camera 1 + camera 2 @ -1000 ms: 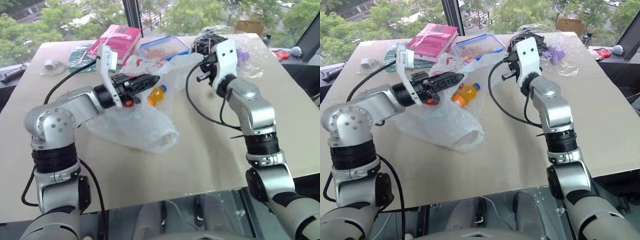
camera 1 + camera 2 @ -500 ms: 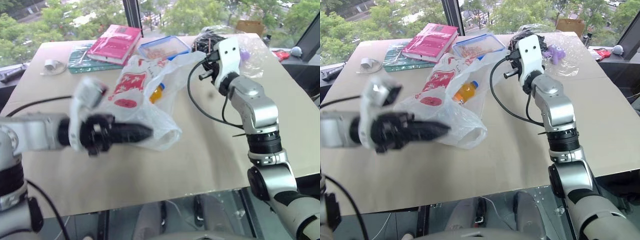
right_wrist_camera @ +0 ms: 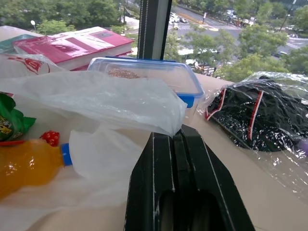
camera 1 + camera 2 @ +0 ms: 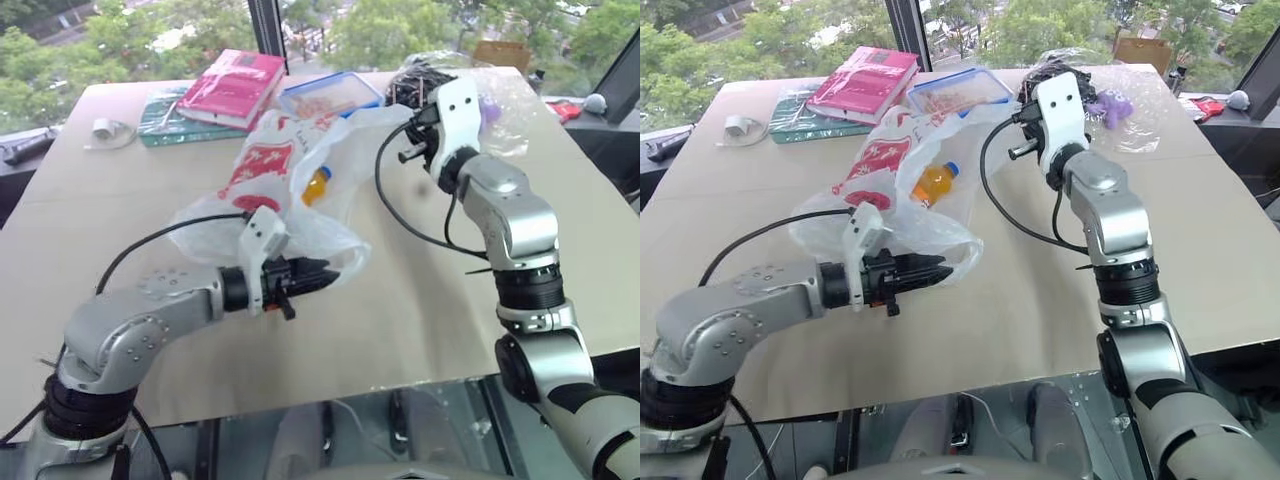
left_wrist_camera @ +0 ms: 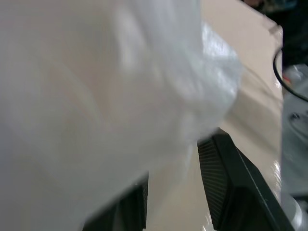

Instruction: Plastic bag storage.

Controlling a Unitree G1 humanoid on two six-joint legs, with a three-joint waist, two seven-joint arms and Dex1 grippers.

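The plastic bag [image 4: 262,170], thin white film with red prints, lies crumpled on the middle of the table. An orange drink bottle [image 4: 316,185] shows through it. My right gripper [image 3: 175,137] is raised at the bag's far corner and is shut on a fold of the film, which hangs lifted there. Low at the bag's near edge is my left gripper [image 4: 322,273], pointing along the table. Its fingers [image 5: 226,183] stand apart, open, with bag film draped against them and bare table showing in the gap.
A pink book [image 4: 232,85] and a clear box with a blue rim [image 4: 330,95] lie at the back. A clear bag with black bits [image 3: 250,113] sits beyond my right hand. A green packet [image 3: 9,122] is beside the bottle. The table's front edge [image 4: 330,390] is near.
My left arm has come down and back from above the bag to its near edge. The bag is bunched up higher, its red prints facing up. The right arm has not moved.
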